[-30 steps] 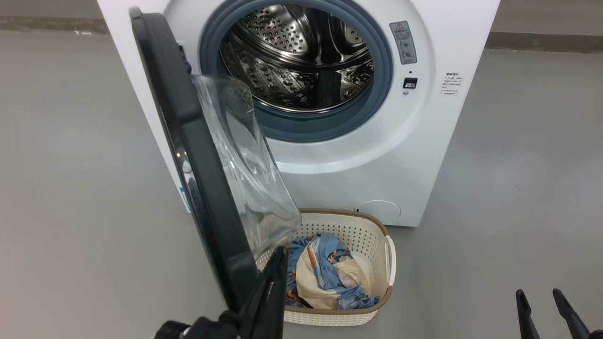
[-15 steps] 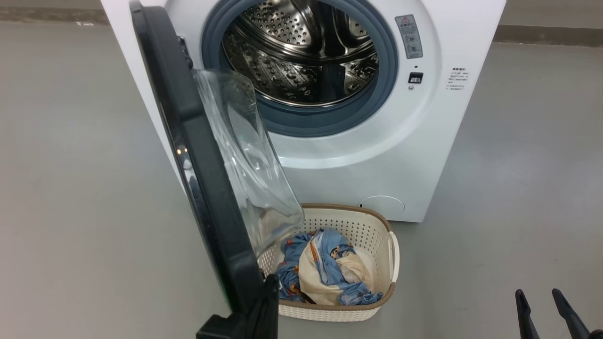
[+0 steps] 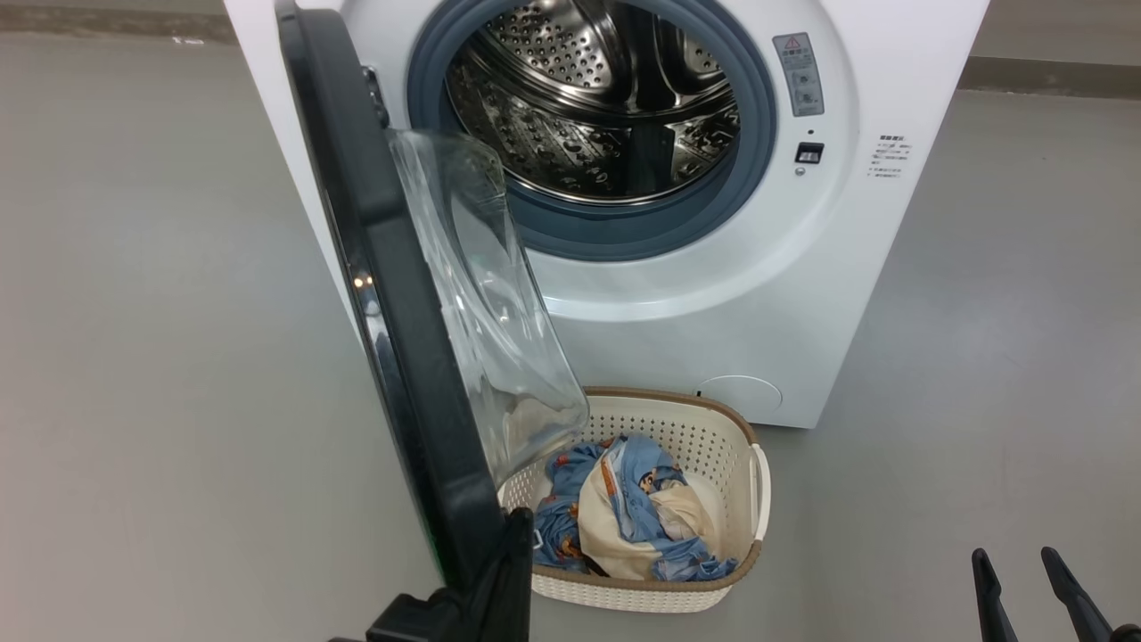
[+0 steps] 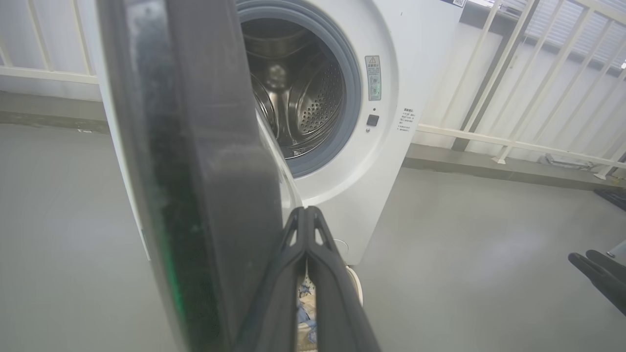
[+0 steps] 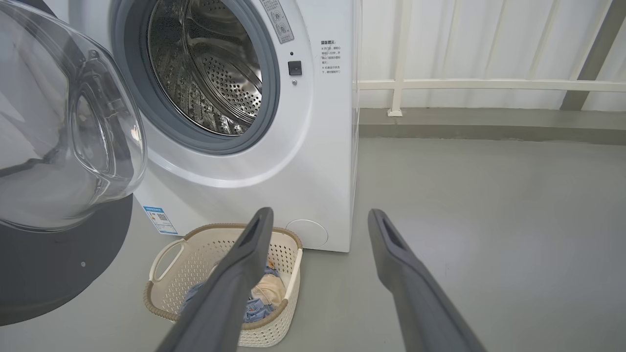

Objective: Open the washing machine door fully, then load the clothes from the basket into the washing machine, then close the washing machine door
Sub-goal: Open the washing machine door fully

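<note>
The white washing machine [image 3: 802,294] stands with its steel drum [image 3: 606,98] exposed. The black washing machine door [image 3: 383,294] swings out to the left, roughly edge-on to me, its glass bowl [image 3: 481,303] hanging over the basket [image 3: 677,437]. In the basket lie the clothes [image 3: 633,517], blue printed fabric with cream cloth. My left gripper [image 3: 517,526] is shut with nothing in it, its tip beside the inner side of the door's lower rim [image 4: 195,171]; contact is unclear. My right gripper [image 3: 1016,566] hovers open at the lower right, well clear of the basket [image 5: 166,298].
Grey floor [image 3: 134,357] spreads on both sides of the washer. A white railing [image 5: 489,84] on a raised kerb runs behind it. The round service flap [image 3: 740,392] sits just behind the basket. The door's bowl overhangs the basket's left part.
The head camera has shifted, moving the whole picture slightly right. My left gripper has drawn back down along the door's lower edge. The door, basket and right gripper look unchanged.
</note>
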Tool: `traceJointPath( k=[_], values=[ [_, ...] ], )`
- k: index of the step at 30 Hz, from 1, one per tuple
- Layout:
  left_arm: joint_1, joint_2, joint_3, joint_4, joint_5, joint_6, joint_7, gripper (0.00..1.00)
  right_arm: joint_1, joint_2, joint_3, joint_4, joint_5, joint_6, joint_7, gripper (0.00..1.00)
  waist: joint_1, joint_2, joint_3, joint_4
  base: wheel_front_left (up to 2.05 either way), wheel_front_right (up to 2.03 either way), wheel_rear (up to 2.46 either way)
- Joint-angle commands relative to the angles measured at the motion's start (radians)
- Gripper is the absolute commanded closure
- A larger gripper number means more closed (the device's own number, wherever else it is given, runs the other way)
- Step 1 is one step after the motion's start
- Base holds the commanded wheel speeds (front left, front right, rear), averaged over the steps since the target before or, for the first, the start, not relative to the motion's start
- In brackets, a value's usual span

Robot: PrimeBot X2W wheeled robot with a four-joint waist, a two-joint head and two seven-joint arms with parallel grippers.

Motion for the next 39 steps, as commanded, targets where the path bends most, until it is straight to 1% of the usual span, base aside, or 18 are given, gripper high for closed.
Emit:
traceJointPath(
  k=[1, 8, 20, 31, 39],
  values=[
    [-0.046, -0.002, 0.040, -0.022, -0.007, 0.014, -0.014, 1.00, -0.016, -0.021, 0.024, -0.022, 0.000, 0.002, -0.012, 0.00, 0.0000, -0.0001, -0.001, 0.005, 0.00, 0.00, 0.00],
    [-0.056, -0.001, 0.067, -0.014, -0.012, 0.037, -0.034, 1.00, -0.015, -0.015, 0.027, -0.020, 0.000, 0.002, -0.012, 0.00, 0.0000, -0.0001, -0.003, 0.028, 0.00, 0.00, 0.00],
    [-0.070, 0.024, 0.141, 0.006, -0.017, 0.077, -0.052, 1.00, -0.002, -0.007, 0.032, -0.018, 0.005, 0.002, -0.012, 0.00, 0.0000, -0.0001, 0.007, 0.090, 0.00, 0.00, 0.00],
    [-0.088, 0.056, 0.272, 0.076, -0.064, 0.102, -0.120, 1.00, 0.003, -0.032, 0.050, -0.022, 0.017, 0.002, -0.012, 0.00, 0.0000, -0.0001, 0.024, 0.148, 0.00, 0.00, 0.00],
    [-0.128, 0.071, 0.376, 0.151, -0.100, 0.102, -0.178, 1.00, 0.002, -0.071, 0.066, -0.029, 0.033, 0.002, -0.012, 0.00, 0.0000, -0.0001, 0.060, 0.152, 0.00, 0.00, 0.00]
  ],
)
